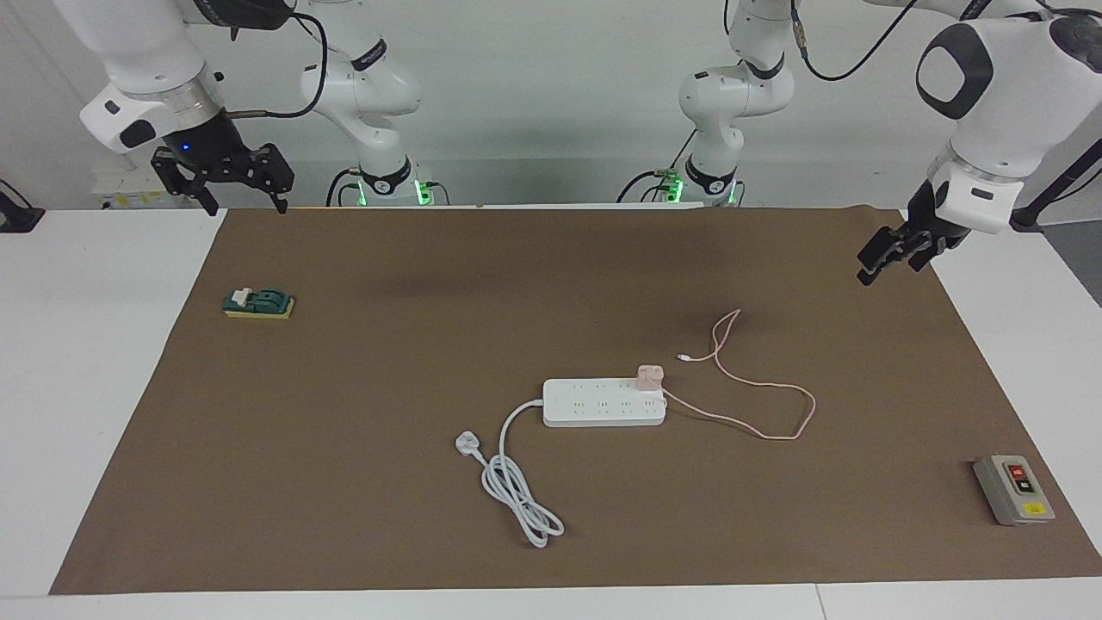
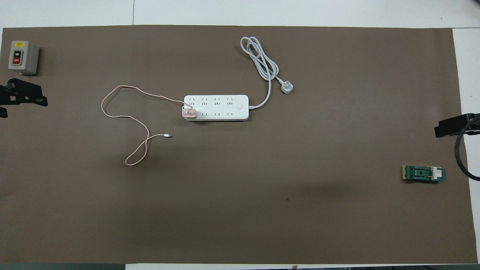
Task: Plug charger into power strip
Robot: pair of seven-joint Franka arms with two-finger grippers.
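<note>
The pale pink charger (image 1: 650, 376) (image 2: 188, 113) stands on the white power strip (image 1: 603, 403) (image 2: 221, 107), at the strip's end toward the left arm, in the row nearer the robots. Its thin pink cable (image 1: 775, 430) (image 2: 112, 114) loops loose over the mat toward the left arm's end. My left gripper (image 1: 891, 263) (image 2: 22, 98) hangs open and empty over the mat's edge at that end, well away from the charger. My right gripper (image 1: 247, 207) (image 2: 448, 127) waits open and empty above the mat's edge at the right arm's end.
The strip's thick white cord and three-pin plug (image 1: 466, 443) (image 2: 287, 88) lie coiled farther from the robots. A grey box with red and black buttons (image 1: 1014, 489) (image 2: 22, 56) sits at the left arm's end. A green block (image 1: 258, 303) (image 2: 423, 174) lies at the right arm's end.
</note>
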